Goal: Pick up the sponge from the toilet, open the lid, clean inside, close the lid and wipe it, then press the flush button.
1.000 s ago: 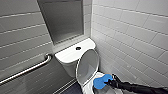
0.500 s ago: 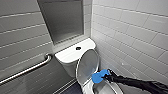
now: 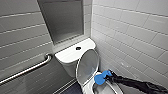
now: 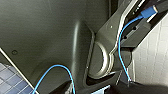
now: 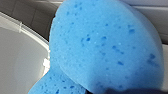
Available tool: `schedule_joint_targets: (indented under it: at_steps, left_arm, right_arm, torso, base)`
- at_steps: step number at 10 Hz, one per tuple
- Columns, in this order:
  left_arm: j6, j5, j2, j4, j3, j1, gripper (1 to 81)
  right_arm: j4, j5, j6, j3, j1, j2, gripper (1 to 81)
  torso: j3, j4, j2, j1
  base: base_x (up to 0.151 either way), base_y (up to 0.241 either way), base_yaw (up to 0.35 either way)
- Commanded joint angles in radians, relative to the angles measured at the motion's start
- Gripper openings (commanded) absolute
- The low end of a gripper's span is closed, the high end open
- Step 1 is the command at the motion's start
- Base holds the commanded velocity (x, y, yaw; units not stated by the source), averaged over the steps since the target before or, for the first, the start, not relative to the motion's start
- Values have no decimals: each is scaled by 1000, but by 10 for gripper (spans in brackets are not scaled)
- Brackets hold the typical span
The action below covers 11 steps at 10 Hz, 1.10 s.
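The white toilet (image 3: pixel 70 56) stands in the corner, and its lid (image 3: pixel 87 63) is raised against the tank. The round dark flush button (image 3: pixel 78 48) sits in the middle of the tank top. My right gripper (image 3: pixel 109 75) reaches in from the lower right, shut on the blue sponge (image 3: pixel 100 78). It holds the sponge at the bowl's far rim, just in front of the lid's lower edge. In the right wrist view the sponge (image 5: pixel 105 47) looms large beside a white curved part of the toilet (image 5: pixel 17 60).
A metal grab bar (image 3: pixel 27 71) runs along the left wall. A tiled wall (image 3: pixel 130 37) stands close on the toilet's right. A recessed niche (image 3: pixel 62 20) is above the tank. Dark floor tiles (image 3: pixel 72 88) lie left of the bowl.
My right gripper with the sponge has shifted only slightly along the bowl's rim. The lid stays up.
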Motion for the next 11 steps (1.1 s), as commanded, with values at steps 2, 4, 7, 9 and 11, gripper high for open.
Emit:
schedule_joint_targets:
  at_steps: [2,4,7,9,11]
  left_arm:
    - [-1,27,-17,15,12,27,811]
    - [1,27,-15,20,12,27,811]
    - [2,27,-14,26,13,27,811]
    - [2,27,-12,28,15,27,811]
    - [2,27,-11,28,18,27,811]
  right_arm:
    - [13,5,54,206,65,-163,10]
    - [19,100,70,409,30,-294,10]
    - [30,179,70,509,-73,-394,10]
    - [30,237,70,602,-136,-470,10]
    - [30,306,70,702,-203,-549,10]
  torso:
    - [0,0,0,0]
    - [0,0,0,0]
    - [0,0,0,0]
    - [0,0,0,0]
    - [0,0,0,0]
  base:
    - [0,0,0]
    - [0,0,0]
    - [0,0,0]
    - [0,0,0]
    - [0,0,0]
